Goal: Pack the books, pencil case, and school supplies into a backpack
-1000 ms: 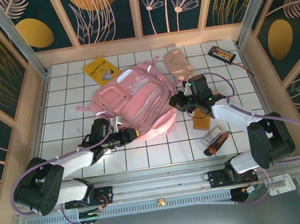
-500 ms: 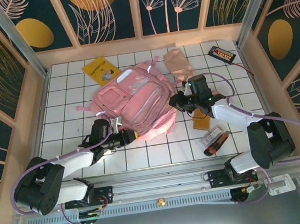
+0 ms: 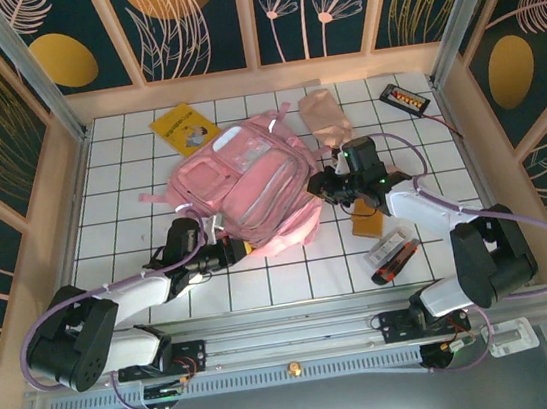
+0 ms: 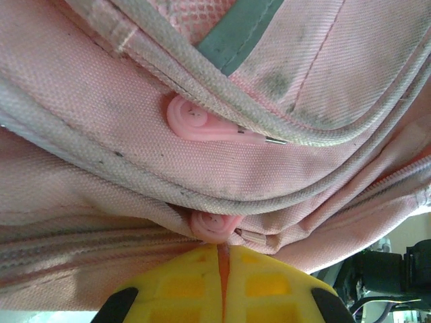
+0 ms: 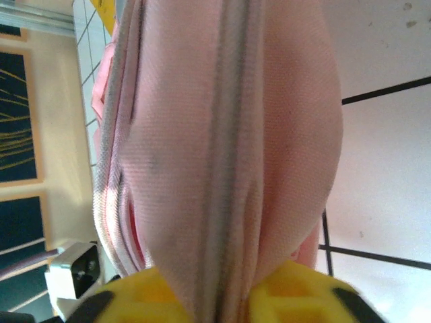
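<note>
At the near edge of the backpack point(image 3: 250, 182), the left hand point(image 4: 223, 262) has just closed, fingertips together against a pink zipper pull point(image 4: 212, 225); the right hand point(image 5: 215, 293), now easing, has a backpack fold between its fingers. Unzipping looks imminent; booklet point(image 3: 184, 128), pouch point(image 3: 325, 117) and notebook point(image 3: 366, 223) wait outside on the tabletop point(image 3: 294, 282).

A white desk point(image 3: 128, 173) ruled into squares by dark grid lines sits inside a booth of pale wooden framing. In its far right corner lies a flat black device point(image 3: 404, 98) with orange buttons, set at an angle, and its thin cable point(image 3: 444, 121) trails toward the right wall. The wall panels point(image 3: 189, 19) are dark teal, printed with golden discs and pale line-drawn flowers. Along the near edge runs a perforated metal rail point(image 3: 295, 371), with a small white box point(image 3: 510, 337) at its right end.
</note>
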Motion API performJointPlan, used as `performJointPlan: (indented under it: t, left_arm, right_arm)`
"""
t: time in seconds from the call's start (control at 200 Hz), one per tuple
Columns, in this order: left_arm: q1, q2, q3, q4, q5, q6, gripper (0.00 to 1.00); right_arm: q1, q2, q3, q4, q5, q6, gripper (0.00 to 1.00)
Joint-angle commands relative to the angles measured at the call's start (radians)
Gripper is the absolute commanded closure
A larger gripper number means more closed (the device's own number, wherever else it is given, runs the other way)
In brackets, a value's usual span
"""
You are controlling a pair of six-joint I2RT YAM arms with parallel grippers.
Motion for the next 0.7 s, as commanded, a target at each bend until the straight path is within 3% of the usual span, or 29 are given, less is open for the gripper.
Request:
performJointPlan:
  t: [0.0, 0.115, 0.21, 0.485, 0.525, 0.58, 0.696]
  left_arm:
    - [0.003, -0.030, -0.018, 0.052, 0.047, -0.037, 1.00]
    - [0.002, -0.028, -0.047, 0.139, 0.065, -0.097, 1.00]
    - [0.003, -0.017, -0.073, 0.192, 0.068, -0.121, 1.00]
    - [0.003, 0.015, -0.085, 0.216, 0.085, -0.121, 1.00]
    - [0.003, 0.019, -0.083, 0.207, 0.087, -0.116, 1.00]
    - [0.003, 0.017, -0.078, 0.177, 0.083, -0.102, 1.00]
    - [0.002, -0.024, -0.060, 0.030, 0.022, -0.057, 1.00]
  right_arm:
    - [0.016, -0.015, -0.030, 0.129, -0.054, 0.045, 0.57]
    - [0.034, -0.034, -0.108, 0.190, -0.056, 0.088, 0.36]
    - [0.060, -0.044, -0.180, 0.248, -0.043, 0.127, 0.26]
    - [0.207, 0.053, -0.326, 0.541, 0.002, 0.269, 0.26]
    - [0.222, 0.080, -0.327, 0.575, 0.016, 0.279, 0.31]
    - [0.230, 0.109, -0.335, 0.622, 0.038, 0.297, 0.44]
    - [0.208, 0.116, -0.331, 0.610, 0.083, 0.280, 1.00]
